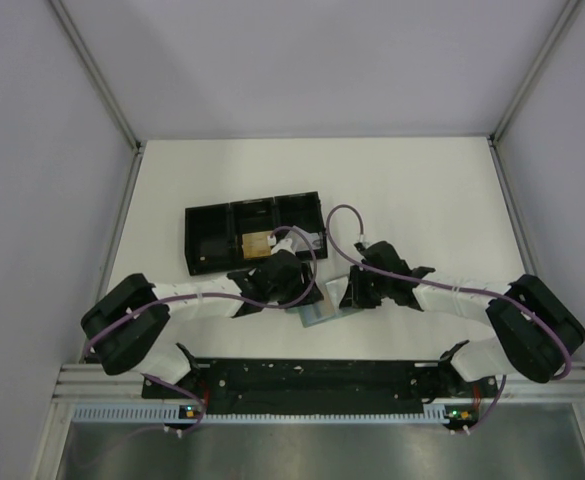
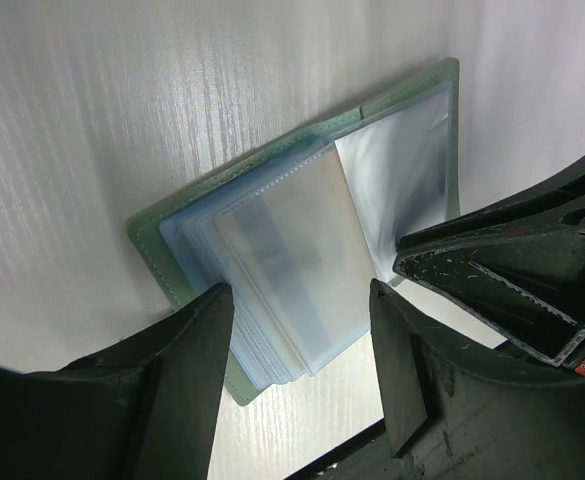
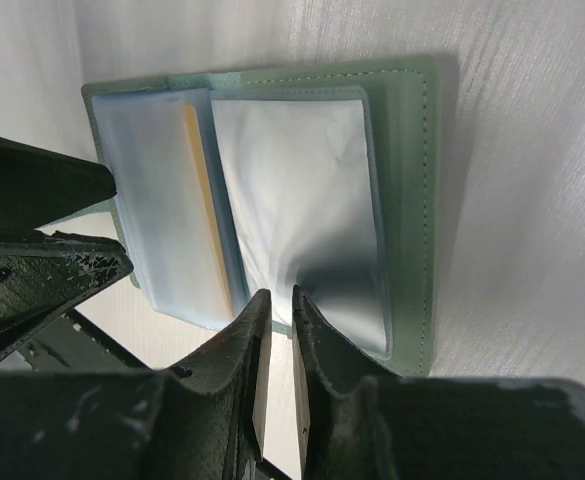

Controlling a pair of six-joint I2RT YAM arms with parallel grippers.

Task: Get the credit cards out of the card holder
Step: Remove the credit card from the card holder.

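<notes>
Left claw [image 2: 300, 295] is being held well open, its two fingers [image 2: 197, 370] standing either side of the fanned stack of clear sleeves, with nothing clamped between them. Right claw [image 3: 280, 300] is being held almost shut, its tips being pressed onto the lower edge of a crinkled silvery sleeve of the card holder [image 3: 412, 200].

The card holder is lying open on the white table [image 1: 422, 190], pale green cover down, at the lower centre of the overhead view, between the two claws. In the right wrist view a tan-gold credit card [image 3: 209, 210] is being shown edge-on inside the sleeves of the left panel; whether the silvery sleeve is carrying a card cannot be told. In the left wrist view the right claw is being seen at the right of the frame, its tip touching the sleeve of the upper right panel.

A long black tray [image 1: 212, 235] is lying up and to the left of the holder in the overhead view, just beyond the left claw, and a second tan card [image 1: 255, 244] is lying at its near edge, by the middle compartment.
</notes>
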